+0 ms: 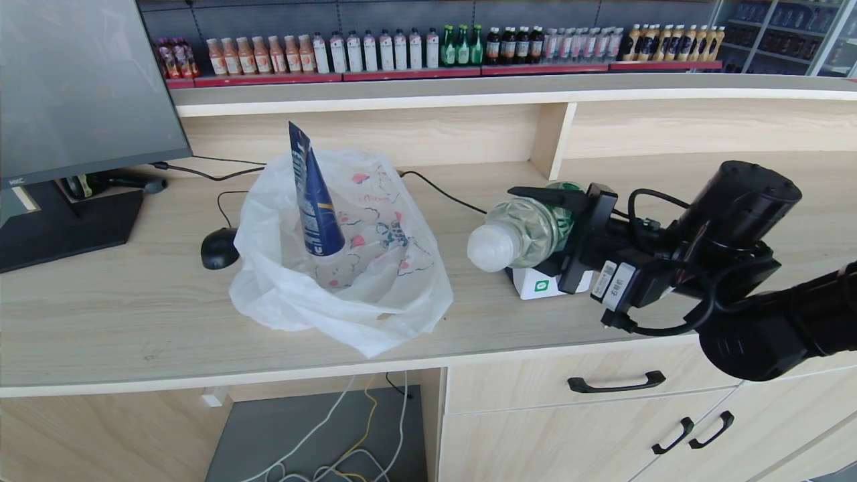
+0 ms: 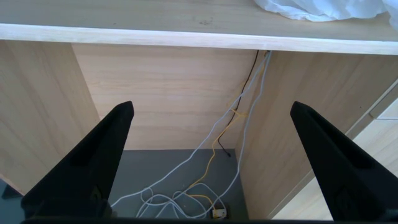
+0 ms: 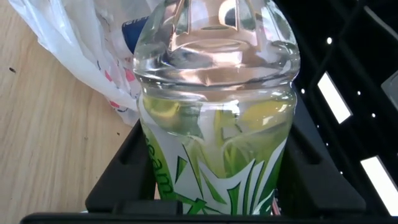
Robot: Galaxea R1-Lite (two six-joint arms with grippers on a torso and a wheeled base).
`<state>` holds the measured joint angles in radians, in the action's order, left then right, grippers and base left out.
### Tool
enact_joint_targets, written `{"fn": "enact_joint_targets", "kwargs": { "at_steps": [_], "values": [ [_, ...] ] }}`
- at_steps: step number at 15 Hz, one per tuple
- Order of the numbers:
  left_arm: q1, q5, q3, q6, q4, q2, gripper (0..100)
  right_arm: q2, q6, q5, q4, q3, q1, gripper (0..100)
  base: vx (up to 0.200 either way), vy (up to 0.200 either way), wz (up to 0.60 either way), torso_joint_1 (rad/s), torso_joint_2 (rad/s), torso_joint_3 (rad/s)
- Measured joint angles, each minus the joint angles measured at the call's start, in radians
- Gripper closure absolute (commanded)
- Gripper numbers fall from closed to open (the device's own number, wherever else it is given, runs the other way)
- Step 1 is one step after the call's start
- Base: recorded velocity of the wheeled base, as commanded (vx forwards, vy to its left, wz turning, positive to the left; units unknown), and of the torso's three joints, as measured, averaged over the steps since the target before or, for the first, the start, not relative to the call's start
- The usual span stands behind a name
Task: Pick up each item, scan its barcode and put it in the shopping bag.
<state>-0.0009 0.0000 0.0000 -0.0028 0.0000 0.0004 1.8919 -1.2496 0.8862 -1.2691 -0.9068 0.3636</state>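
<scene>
Head view: R gripper (image 1: 548,231) is out over the counter (image 1: 120,314), clamped on a clear bottle (image 1: 519,231) w/ green label. I see one finger above the bottle body and one below. Bottle lies roughly horizontal, white cap pointing toward the shopping bag (image 1: 395,288). It sits just over a small white box (image 1: 535,286) w/ a green mark; can't tell if they touch. Bag is white plastic, mouth open, near the counter's front edge, to the bottle's left and apart from it. A blue tube (image 1: 313,201) stands nearly upright inside the bag, top sticking well above the rim. Black mouse (image 1: 219,248) is just beside the bag on its left, w/ the monitor (image 1: 80,87) further left. Shelf of drinks (image 1: 435,47) runs along the back wall.

L wrist view: L gripper (image 2: 214,165) is spread wide w/ nothing between the fingers (image 2: 93,168). It sits above counter level, facing the open bay under the counter. Cables (image 2: 205,168) hang down there to the floor. A bit of the bag (image 2: 323,7) shows on the counter edge at the top of the view.

R wrist view: bottle (image 3: 217,112) is seated between the black jaws, gripped at the labelled section, clear liquid inside. Bag (image 3: 74,50) is beyond it on the wood top, w/ a blue patch of the tube (image 3: 132,30) showing through the plastic.
</scene>
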Motion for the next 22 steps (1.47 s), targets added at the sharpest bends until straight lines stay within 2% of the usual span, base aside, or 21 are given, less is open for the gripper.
{"fn": "enact_joint_targets", "kwargs": {
  "at_steps": [5,11,15,19,22],
  "values": [
    [0.0,0.0,0.0,0.0,0.0,0.0,0,-0.012,0.04,-0.038,0.002,-0.003,0.014,100,0.0,0.0,0.0,0.0,0.0,0.0],
    [0.0,0.0,0.0,0.0,0.0,0.0,0,-0.08,0.144,-0.163,0.004,-0.003,0.078,100,0.0,0.0,0.0,0.0,0.0,0.0],
    [0.0,0.0,0.0,0.0,0.0,0.0,0,-0.114,0.29,-0.289,0.003,-0.01,0.131,100,0.0,0.0,0.0,0.0,0.0,0.0],
    [-0.001,0.0,0.0,0.0,0.0,0.0,0,-0.132,0.427,-0.335,-0.001,-0.009,0.13,100,0.0,0.0,0.0,0.0,0.0,0.0],
    [0.0,0.0,0.0,0.0,0.0,0.0,0,-0.144,0.599,-0.41,-0.029,0.035,0.128,100,0.0,0.0,0.0,0.0,0.0,0.0]
  ]
}}
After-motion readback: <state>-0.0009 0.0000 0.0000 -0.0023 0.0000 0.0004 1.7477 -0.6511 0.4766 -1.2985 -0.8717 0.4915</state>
